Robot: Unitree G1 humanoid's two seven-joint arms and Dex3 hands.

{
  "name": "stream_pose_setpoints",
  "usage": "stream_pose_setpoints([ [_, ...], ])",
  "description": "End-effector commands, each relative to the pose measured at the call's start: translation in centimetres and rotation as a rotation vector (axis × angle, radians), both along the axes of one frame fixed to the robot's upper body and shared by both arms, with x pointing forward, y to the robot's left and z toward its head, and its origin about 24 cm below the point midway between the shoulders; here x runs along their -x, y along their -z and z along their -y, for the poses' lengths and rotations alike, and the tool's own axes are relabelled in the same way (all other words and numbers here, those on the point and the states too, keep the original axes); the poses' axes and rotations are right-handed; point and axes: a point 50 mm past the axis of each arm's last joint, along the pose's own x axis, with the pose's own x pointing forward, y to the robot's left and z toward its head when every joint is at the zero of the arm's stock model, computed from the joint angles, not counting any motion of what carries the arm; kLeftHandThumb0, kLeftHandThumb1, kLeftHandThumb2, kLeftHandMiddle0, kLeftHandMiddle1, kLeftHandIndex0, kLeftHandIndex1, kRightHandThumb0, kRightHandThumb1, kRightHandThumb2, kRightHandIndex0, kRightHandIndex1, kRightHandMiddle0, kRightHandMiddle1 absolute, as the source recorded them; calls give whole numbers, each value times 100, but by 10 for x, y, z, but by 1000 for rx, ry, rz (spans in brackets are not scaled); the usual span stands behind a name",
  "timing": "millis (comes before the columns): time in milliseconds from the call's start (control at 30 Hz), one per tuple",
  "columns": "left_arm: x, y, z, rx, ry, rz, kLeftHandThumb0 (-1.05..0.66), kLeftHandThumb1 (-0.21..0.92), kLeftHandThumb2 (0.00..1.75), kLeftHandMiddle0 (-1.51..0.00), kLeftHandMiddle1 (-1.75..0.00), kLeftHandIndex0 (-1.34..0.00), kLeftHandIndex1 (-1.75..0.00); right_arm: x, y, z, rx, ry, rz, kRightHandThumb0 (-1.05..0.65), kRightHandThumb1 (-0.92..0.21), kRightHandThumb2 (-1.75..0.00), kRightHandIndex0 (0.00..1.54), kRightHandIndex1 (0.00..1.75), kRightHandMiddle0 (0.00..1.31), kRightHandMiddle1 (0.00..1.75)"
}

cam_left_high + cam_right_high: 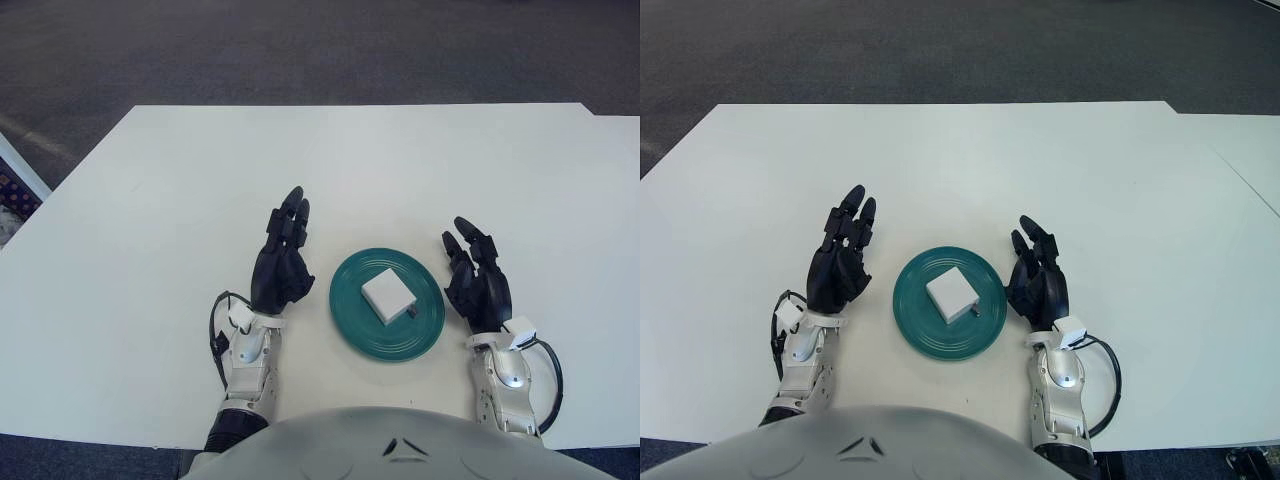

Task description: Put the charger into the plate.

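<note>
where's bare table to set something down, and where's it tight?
Bare: the white table beyond both hands, and outboard of each hand. Tight: the green plate holding the charger sits close between the open left hand and open right hand.

Left hand and right hand, black, three-fingered, the left raised, the right lying low, both near the near edge of the table, palms facing inward, fingers extending straight toward the far edge, holding nothing. White wrists trailing black cables toward the torso.
</note>
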Motion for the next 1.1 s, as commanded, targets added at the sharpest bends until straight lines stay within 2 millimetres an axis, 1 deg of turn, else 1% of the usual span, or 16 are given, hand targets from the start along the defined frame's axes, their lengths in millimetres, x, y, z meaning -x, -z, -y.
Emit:
stream_pose_setpoints([
  [0,55,68,-12,-56,-99,-362,-93,92,92,-16,0,0,-38,33,39,0,-44,15,-250,-83,-92,-84,14,0,0,47],
  [300,55,69,-12,-84,-82,-381,-92,92,93,-13,0,0,-30,32,38,0,-38,2,-244,-82,-92,-84,10,0,0,42],
  [400,55,70,-12,-79,-82,-386,-92,92,94,-12,0,0,-28,31,38,-1,-33,-6,-242,-83,-92,-84,9,0,0,38],
  [600,52,73,-16,-96,-65,-402,-93,92,94,-12,0,0,-26,31,37,-1,-28,-18,-243,-85,-92,-85,7,0,0,33],
  [900,52,75,-18,-199,-38,-420,-98,92,95,-12,0,0,-25,32,37,0,-29,-27,-251,-86,-92,-84,5,0,0,28],
  [1067,51,75,-20,-217,-45,-460,-100,92,94,-10,0,0,-25,32,36,0,-31,-28,-254,-86,-92,-84,6,0,0,27],
])
